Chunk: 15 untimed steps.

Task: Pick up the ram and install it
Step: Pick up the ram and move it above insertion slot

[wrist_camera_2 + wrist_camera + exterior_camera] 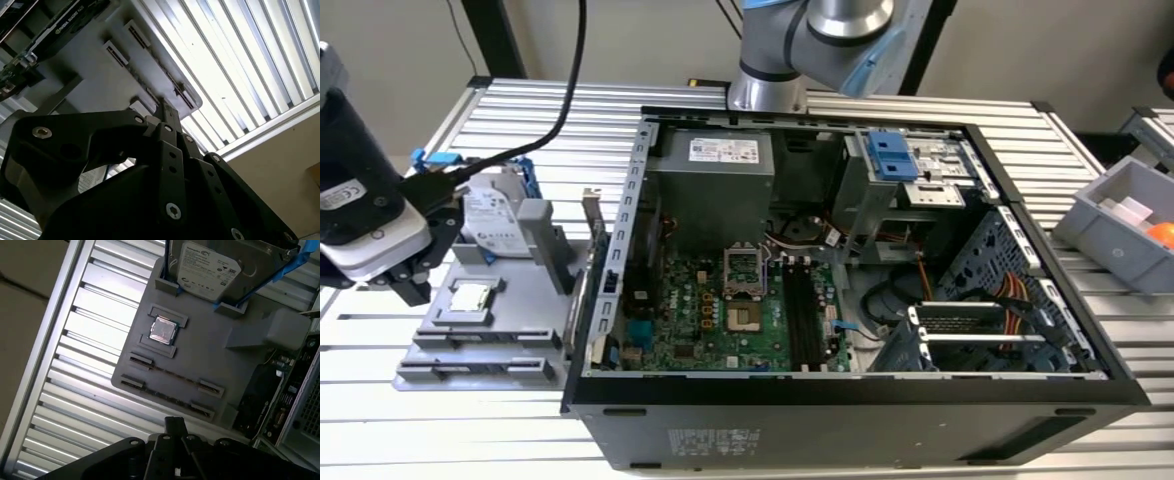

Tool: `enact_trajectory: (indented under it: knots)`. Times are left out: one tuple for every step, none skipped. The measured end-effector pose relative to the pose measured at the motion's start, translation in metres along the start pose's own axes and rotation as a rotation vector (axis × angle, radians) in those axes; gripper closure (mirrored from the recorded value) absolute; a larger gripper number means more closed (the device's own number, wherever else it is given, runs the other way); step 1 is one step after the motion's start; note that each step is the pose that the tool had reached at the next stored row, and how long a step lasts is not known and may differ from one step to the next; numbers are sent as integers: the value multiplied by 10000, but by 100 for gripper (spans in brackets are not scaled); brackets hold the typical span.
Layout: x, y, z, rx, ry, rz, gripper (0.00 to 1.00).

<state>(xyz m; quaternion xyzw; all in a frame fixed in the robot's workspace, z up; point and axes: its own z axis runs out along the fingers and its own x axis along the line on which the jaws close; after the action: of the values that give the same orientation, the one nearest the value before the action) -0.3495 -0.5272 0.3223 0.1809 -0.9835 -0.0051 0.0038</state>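
The ram is a thin dark stick standing on edge between two slot brackets of the grey parts holder. A second thin dark strip stands in the parallel pair of brackets beside it. My gripper hovers above the holder's edge, close to these brackets and apart from the ram. In the exterior view the gripper sits at the exterior view's left, over the same holder. The long black memory slots lie on the green motherboard inside the open computer case.
A grey hard drive in a blue frame and a small square silver processor chip also sit on the holder. A card stands beside it. A grey bin is at the exterior view's right. Everything rests on a ribbed aluminium table.
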Motion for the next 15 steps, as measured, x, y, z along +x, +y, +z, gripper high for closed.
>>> enact_trajectory:
  knots:
    - [0, 0, 0, 1, -2, -52, 100]
    - [0, 1, 1, 3, -7, -101, 100]
    - [-1, 1, 1, 5, -14, -148, 100]
    - [-1, 1, 1, 9, -23, -192, 100]
    - [-1, 2, 1, 14, -34, -232, 100]
    - [-1, 2, -1, 22, -49, -265, 100]
    - [-1, 2, 0, 28, -66, -291, 100]
    - [-1, 2, -1, 32, -76, -317, 100]
    - [-1, 2, 0, 34, -79, -346, 100]
    - [-1, 2, 1, 34, -81, -374, 100]
    - [-1, 2, 1, 34, -81, -403, 100]
    - [-1, 2, 1, 34, -81, -431, 100]
    - [-1, 2, 1, 34, -81, -462, 100]
    - [-1, 2, 0, 34, -80, -495, 100]
    - [-1, 2, 0, 35, -79, -521, 100]
